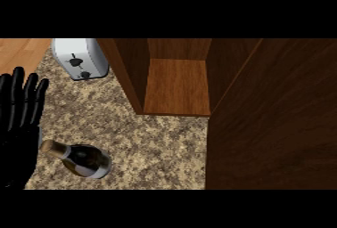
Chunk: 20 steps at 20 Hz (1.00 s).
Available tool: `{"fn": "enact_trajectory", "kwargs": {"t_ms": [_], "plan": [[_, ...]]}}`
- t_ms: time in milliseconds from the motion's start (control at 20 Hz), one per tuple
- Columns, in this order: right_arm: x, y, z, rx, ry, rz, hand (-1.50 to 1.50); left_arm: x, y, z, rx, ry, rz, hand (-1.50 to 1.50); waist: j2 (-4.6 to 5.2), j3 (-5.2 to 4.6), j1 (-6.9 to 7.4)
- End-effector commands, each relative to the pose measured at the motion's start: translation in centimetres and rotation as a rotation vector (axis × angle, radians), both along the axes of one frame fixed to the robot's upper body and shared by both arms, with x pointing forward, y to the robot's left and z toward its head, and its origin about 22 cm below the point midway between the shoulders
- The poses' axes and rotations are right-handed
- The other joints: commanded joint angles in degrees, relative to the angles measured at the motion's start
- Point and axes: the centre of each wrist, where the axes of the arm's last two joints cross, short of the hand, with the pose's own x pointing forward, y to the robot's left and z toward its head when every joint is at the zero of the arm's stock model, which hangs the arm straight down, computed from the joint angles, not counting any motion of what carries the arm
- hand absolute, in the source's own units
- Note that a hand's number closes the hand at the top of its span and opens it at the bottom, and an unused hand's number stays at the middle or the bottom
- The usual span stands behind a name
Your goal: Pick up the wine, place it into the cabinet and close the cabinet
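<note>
The wine bottle point(82, 160), dark glass with a tan capped neck, stands on the speckled granite counter at the lower left. Its neck points up near my left hand point(20, 116). That hand stays at the left edge, open, fingers straight and pointing up, just left of the bottle's neck. The wooden cabinet point(176, 84) stands open at the top centre, with its bare shelf showing. Its open door point(273, 120) fills the right side. My right hand shows in no view.
A white toaster point(80, 58) sits on the counter at the upper left, beside the cabinet's left wall. A strip of wooden floor point(23, 51) shows beyond the counter's edge at the far top left.
</note>
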Motion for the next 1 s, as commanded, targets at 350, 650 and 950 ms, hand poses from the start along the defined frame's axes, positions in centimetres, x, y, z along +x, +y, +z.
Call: {"fn": "enact_trajectory", "kwargs": {"t_ms": [350,650,950], "plan": [[-2.9,2.9,-0.8,0.134,0.138,0.227,-1.5,-1.8,2.2,-2.2,-0.211,0.223,-0.408,-1.5,-0.69,1.58,-1.15],[-6.7,3.4,2.3,0.147,0.179,0.241,-1.5,-3.3,6.1,3.4,-0.203,0.263,-0.464,-1.5,-0.66,1.63,-1.44],[-9.2,5.1,5.5,0.151,0.185,0.244,-1.5,-5.5,8.4,6.0,-0.22,0.256,-0.431,-1.5,-0.56,1.58,-1.24]]}}
